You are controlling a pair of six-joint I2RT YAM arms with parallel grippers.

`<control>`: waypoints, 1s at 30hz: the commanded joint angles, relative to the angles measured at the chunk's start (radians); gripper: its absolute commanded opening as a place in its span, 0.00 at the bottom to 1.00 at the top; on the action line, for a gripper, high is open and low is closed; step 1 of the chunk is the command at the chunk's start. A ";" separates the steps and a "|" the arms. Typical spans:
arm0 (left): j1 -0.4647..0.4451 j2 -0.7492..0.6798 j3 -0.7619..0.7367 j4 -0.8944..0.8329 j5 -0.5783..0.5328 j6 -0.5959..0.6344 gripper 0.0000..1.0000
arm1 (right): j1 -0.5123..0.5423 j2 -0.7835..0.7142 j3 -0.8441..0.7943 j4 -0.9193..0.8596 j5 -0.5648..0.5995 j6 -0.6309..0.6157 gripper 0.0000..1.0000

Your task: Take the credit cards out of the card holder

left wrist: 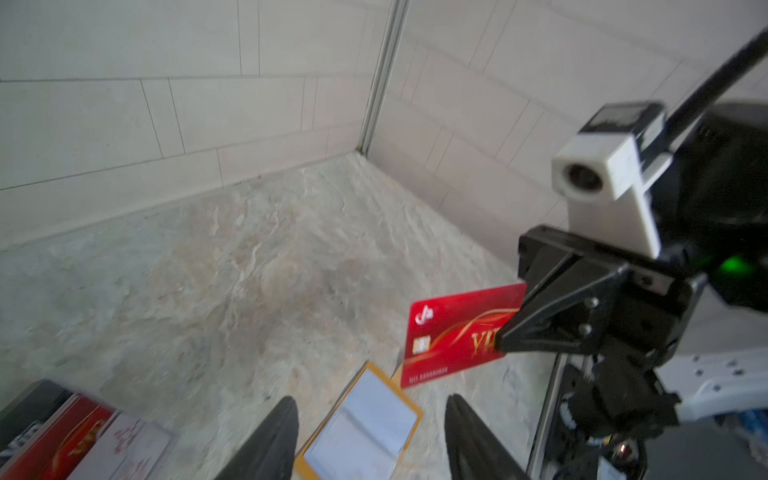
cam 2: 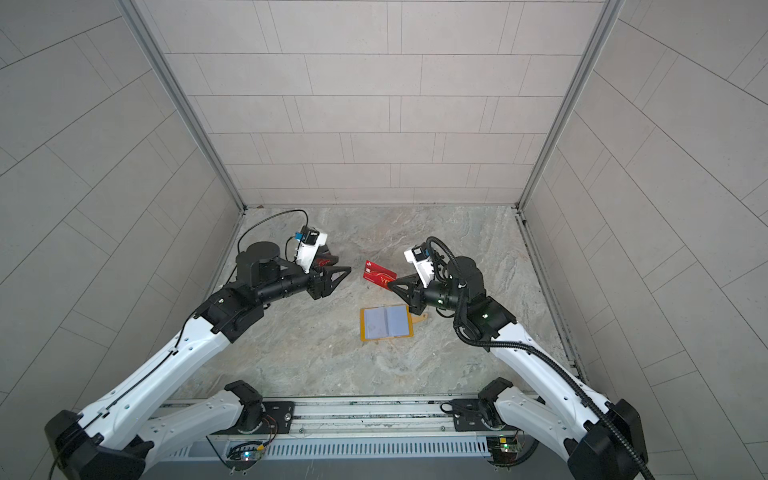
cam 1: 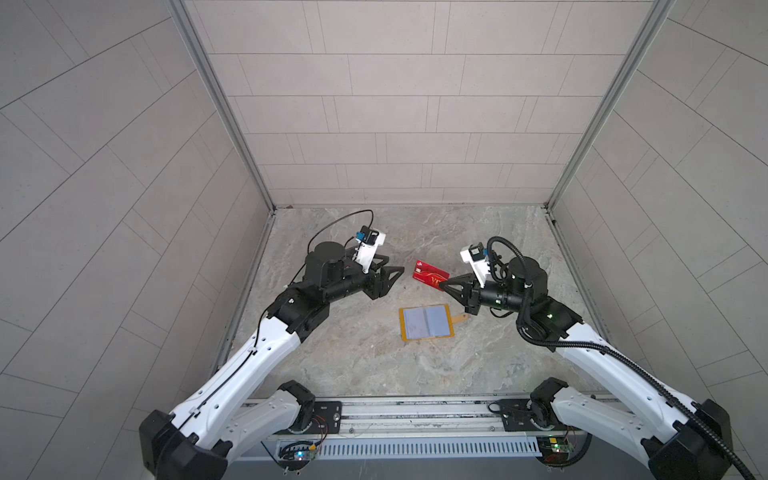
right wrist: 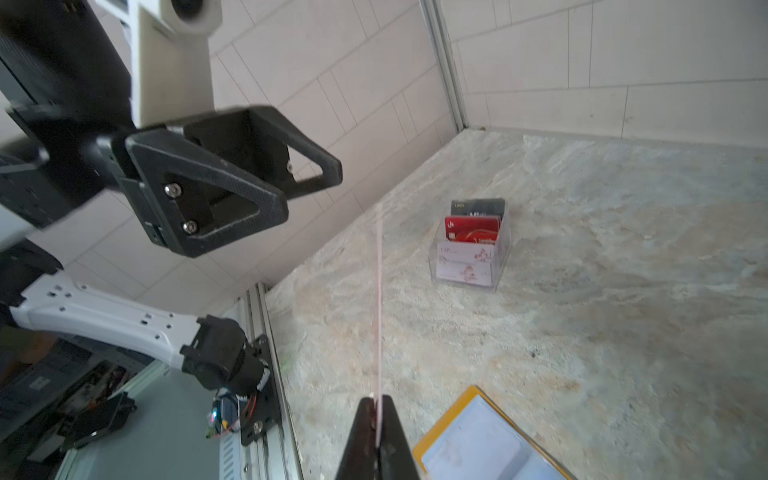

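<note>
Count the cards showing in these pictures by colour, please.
Red credit cards: 2, one in the right end effector, one in the acrylic box
Black card: 1
Pale floral cards: 2
Total: 5

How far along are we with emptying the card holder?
Done: the card holder lies open, its visible sleeves look empty. In hand: right tool pinches a red card above the table; left tool open, empty. Left: set that card down; hidden sleeves unchecked.

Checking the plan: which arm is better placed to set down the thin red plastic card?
Right: the right hand is shut on the thin red plastic card; the left hand is open and empty.
</note>
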 commanded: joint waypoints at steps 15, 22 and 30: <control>-0.071 0.142 0.212 -0.572 0.249 0.484 0.52 | 0.172 0.139 0.173 -0.413 -0.129 -0.360 0.00; -0.118 0.176 0.257 -0.637 0.260 0.531 0.46 | 0.207 0.177 0.211 -0.415 -0.175 -0.381 0.00; -0.127 0.208 0.289 -0.694 0.328 0.569 0.42 | 0.221 0.172 0.228 -0.421 -0.198 -0.422 0.00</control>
